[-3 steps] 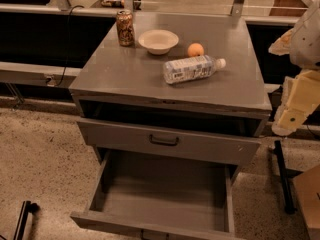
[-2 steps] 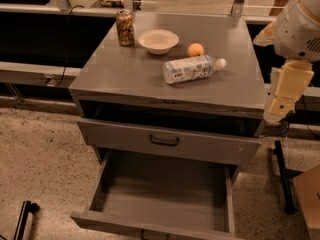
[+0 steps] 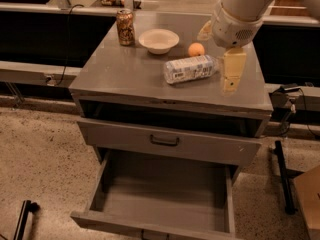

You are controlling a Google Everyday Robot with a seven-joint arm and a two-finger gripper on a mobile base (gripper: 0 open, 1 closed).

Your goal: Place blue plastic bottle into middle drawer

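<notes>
The blue plastic bottle (image 3: 190, 69) lies on its side on the grey cabinet top (image 3: 125, 74), cap end toward the right. My gripper (image 3: 231, 73) hangs from the white arm just right of the bottle's cap end, over the right part of the cabinet top, and holds nothing that I can see. The middle drawer (image 3: 165, 196) is pulled open at the bottom of the cabinet, and its plain grey interior is bare.
A brown-patterned can (image 3: 125, 27), a white bowl (image 3: 158, 40) and an orange (image 3: 196, 49) stand behind the bottle. A shut drawer front with a black handle (image 3: 165, 140) sits above the open drawer. A black stand (image 3: 282, 176) and a cardboard box (image 3: 307, 199) are at right.
My gripper has moved left and slightly down, from beside the cabinet's right edge to over the top, close to the bottle's cap end. The bottle and drawer have not moved.
</notes>
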